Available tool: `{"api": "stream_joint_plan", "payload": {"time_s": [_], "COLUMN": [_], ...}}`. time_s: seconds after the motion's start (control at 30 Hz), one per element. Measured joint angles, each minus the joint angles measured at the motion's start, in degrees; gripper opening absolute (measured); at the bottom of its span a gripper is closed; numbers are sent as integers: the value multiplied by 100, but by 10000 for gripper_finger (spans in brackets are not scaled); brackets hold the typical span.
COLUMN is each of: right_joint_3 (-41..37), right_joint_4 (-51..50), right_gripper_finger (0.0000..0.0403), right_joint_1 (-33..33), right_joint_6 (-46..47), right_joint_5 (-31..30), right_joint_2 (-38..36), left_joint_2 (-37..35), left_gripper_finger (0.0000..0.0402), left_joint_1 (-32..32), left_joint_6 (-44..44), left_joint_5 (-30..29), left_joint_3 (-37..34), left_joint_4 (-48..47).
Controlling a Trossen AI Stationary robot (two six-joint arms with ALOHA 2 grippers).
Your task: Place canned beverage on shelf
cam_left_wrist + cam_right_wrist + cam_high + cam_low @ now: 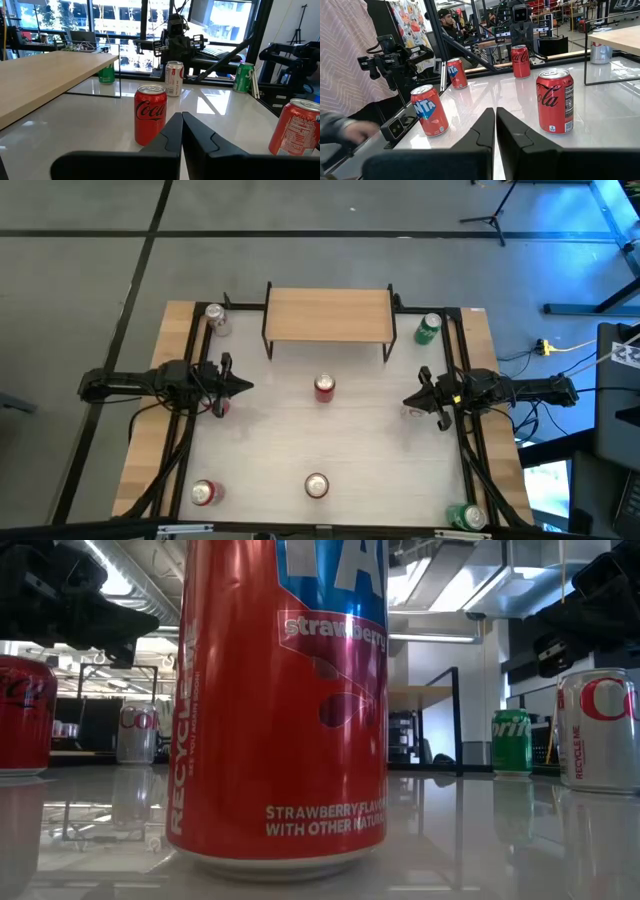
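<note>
From above, the shelf (328, 313) is standing at the far edge of the bench (270, 450), its wooden top bare. A red cola can (324, 387) is sitting upright just in front of it, between the two arms. The left gripper (243, 387) is hovering at the left side with jaws clenched on nothing; the right gripper (411, 401) is hanging at the right side, jaws likewise pressed together and empty. Other cans are dotting the corners and the near edge.

At bench level, a strawberry soda can (282, 700) is filling most of the frame, standing upright on the glossy surface.

The left wrist camera is looking past its pinched jaws at the cola can (150, 114), with the shelf top (45, 85) just beside it.

The right wrist camera is showing the same cola can (554, 101), and a strawberry soda can (429, 110) nearer the bench edge.

The can is probably rigid but thin-walled, smooth and slippery, moderately heavy if full; taking it around mid-body, jaws square to the wall, looks safest.
</note>
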State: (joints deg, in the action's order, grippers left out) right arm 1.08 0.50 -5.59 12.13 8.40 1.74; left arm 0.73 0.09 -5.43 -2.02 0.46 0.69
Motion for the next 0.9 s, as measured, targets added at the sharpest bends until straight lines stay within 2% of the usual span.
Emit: {"api": "stream_joint_plan", "payload": {"time_s": [0.6, 0.8, 0.9], "right_joint_3": [0, -7, -7], "right_joint_4": [4, 136, 216], "right_gripper_finger": [17, 17, 17], "right_joint_1": [1, -1, 1], "right_joint_6": [-24, -184, -165], "right_joint_5": [-6, -486, -540], "right_joint_2": [-2, -2, 0], "left_joint_2": [0, 0, 0], "left_gripper_finger": [2, 2, 2], "left_joint_1": [-4, -1, -1], "left_joint_6": [-17, -24, -26], "left_joint_5": [107, 107, 107], "left_joint_3": [35, 35, 39], "left_joint_4": [-103, -107, -113]}}
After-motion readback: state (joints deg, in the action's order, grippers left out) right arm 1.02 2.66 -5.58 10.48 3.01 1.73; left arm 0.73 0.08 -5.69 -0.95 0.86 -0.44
